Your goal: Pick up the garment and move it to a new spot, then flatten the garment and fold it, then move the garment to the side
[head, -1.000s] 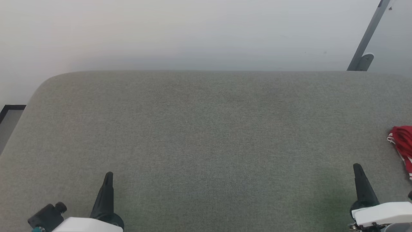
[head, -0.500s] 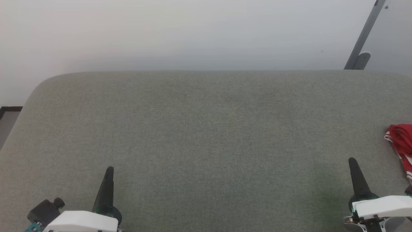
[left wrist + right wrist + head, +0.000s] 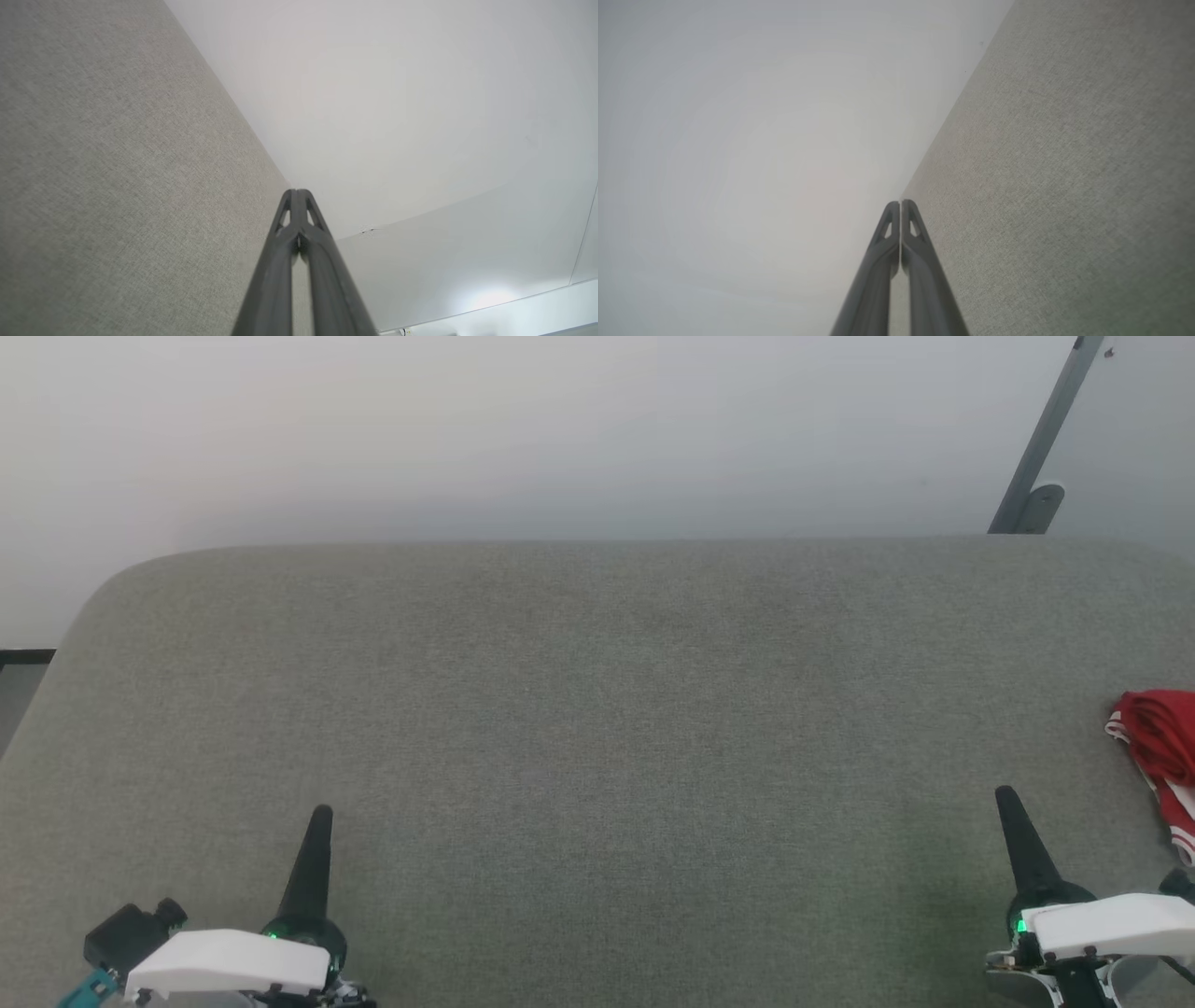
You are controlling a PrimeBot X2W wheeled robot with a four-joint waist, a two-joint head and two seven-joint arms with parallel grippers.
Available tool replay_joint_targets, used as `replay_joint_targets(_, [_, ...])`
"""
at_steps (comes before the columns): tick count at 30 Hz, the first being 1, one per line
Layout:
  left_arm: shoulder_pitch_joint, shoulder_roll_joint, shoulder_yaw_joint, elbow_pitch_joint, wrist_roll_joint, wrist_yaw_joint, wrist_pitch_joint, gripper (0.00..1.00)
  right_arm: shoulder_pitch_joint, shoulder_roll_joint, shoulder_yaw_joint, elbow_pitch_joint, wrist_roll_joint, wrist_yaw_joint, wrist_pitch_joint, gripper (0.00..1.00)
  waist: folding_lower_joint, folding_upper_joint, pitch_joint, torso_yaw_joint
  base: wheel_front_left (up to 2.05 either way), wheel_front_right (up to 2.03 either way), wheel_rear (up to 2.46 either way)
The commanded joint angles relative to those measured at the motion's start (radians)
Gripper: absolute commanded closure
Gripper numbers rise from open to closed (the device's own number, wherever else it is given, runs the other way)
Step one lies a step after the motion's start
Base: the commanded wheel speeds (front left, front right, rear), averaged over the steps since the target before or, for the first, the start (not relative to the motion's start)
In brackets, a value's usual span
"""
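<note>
The garment (image 3: 1160,742) lies bunched right of the right gripper (image 3: 1005,797) (fingers pressed together).

At 3 o'clock in the head view, the garment (image 3: 1162,733) is cut by the right edge: a bunched red fold with striped trim shows, the rest lies out of frame. At 1 o'clock, the grey pole (image 3: 1047,429) runs off the top edge.

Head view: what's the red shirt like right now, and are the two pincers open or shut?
Garment: crumpled in a heap at the right edge of the grey surface, not held, partly cut off by the picture.
Left pincer: shut, holding nothing.
Right pincer: shut, holding nothing, apart from the garment.
</note>
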Motion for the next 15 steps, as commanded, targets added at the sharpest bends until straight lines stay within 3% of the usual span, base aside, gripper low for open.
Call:
replay_joint_targets(1, [-0.026,0.002,0.004,-0.003,-0.033,0.0,0.008,1.0,-0.025,0.0,-0.005,-0.007,0.022,0.0,0.008,1.0,0.0,0.0,0.0,-0.001,0.0,0.0,0.0])
replay_joint_targets(15, [-0.056,-0.002,0.009,0.018,-0.161,0.0,0.043,1.0,-0.045,0.017,-0.006,0.002,0.123,0.0,0.042,1.0,0.0,0.0,0.001,-0.012,0.0,0.0,0.0])
